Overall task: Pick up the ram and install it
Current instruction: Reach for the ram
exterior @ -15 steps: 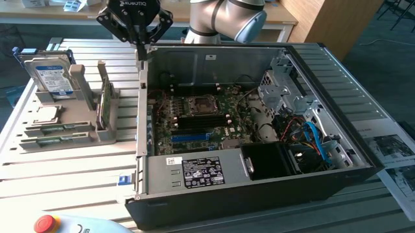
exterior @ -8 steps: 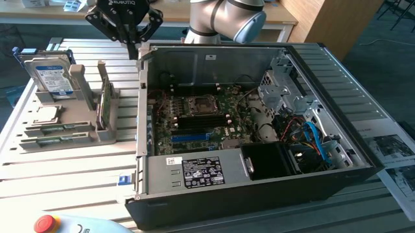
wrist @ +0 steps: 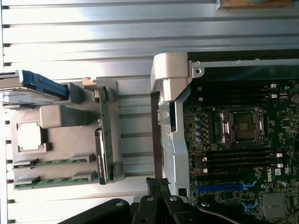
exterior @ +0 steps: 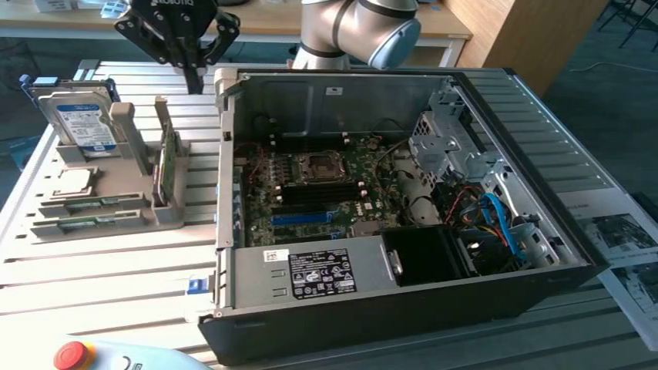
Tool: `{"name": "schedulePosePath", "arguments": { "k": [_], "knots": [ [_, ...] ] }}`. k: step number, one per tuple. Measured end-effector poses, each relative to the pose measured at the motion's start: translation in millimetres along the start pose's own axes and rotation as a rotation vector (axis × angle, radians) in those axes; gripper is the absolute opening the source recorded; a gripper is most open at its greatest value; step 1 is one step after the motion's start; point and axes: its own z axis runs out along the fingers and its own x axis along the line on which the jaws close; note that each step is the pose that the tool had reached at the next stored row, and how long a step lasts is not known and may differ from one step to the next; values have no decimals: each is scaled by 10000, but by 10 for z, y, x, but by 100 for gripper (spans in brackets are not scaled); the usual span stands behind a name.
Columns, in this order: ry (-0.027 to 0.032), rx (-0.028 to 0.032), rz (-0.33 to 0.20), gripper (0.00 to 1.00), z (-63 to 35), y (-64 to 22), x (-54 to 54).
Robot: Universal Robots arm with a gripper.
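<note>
I am watching the gripper (exterior: pixel 193 83) hanging above the slatted table (exterior: pixel 92 270), just off the far corner of the open computer case (exterior: pixel 411 308) on the exterior view's left. Its two fingers are pressing together with nothing between them. In the wrist view the same closed tips (wrist: pixel 156 183) are sitting over the strip of table between the case wall (wrist: pixel 170 74) and the grey holder (wrist: pixel 60 135).

An expansion card is standing on its long edge in a slot on the holder's side nearest the case, well apart from the gripper and untouched. From the wrist camera I am seeing it edge-on as a thin green strip (wrist: pixel 104 130).

On the same holder, a hard drive (exterior: pixel 82 123) with a blue-white label is standing upright at the far end. Two green ram sticks (exterior: pixel 91 203) are standing on their long edges in slots at the near end.

Inside the case, the motherboard (exterior: pixel 319 193) is lying exposed, with the CPU socket (exterior: pixel 317 167) toward its far side. A red button (exterior: pixel 72 354) is sitting at the near edge on the exterior view's left.
</note>
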Motion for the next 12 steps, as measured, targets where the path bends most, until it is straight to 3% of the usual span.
{"name": "schedulePosePath", "arguments": {
  "k": [12],
  "knots": [
    [0, 1, 0, 10, -7, 24, 323]
  ]
}}
